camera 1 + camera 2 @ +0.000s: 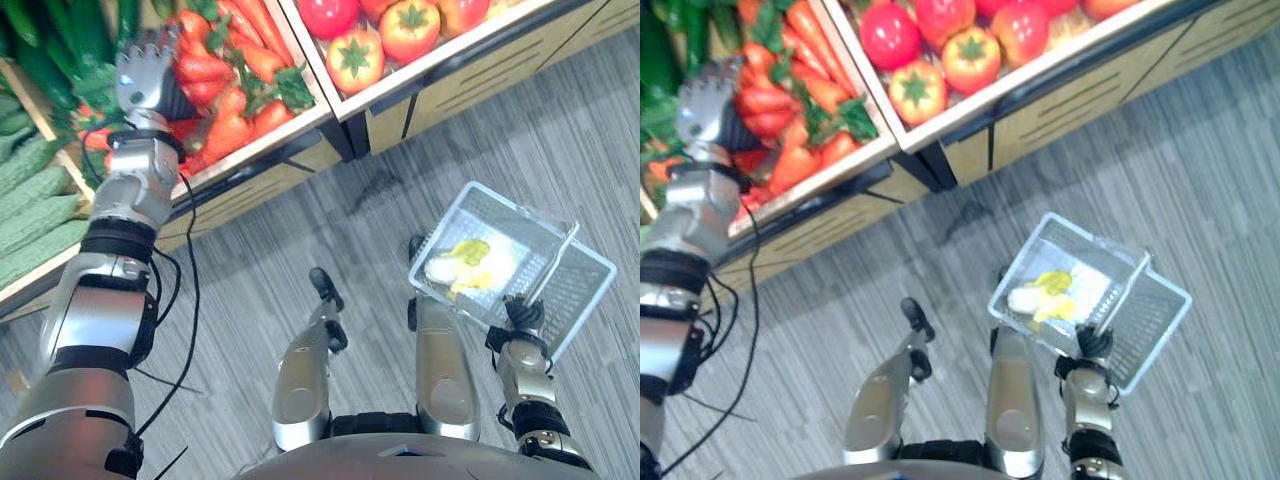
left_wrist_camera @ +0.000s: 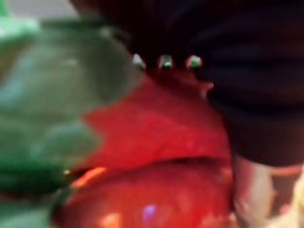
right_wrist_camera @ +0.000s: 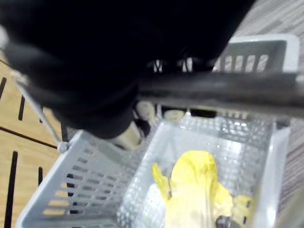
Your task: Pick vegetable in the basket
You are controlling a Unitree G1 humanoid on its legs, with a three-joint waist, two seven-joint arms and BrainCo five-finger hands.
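Two hands share the work. At the lower right of the left eye view, the right hand [image 1: 520, 318] is curled round the handle [image 3: 228, 90] of the grey basket [image 1: 590, 262], which hangs over the floor with a yellow vegetable [image 1: 466, 254] in it. At the upper left, the left hand [image 1: 148, 85] is down among the red peppers [image 1: 235, 115] in the bin [image 1: 270, 135]; I cannot tell whether its fingers have closed on one. This looks like the grasping step. Next comes a firm grip on one red pepper, then a lift across to the basket.
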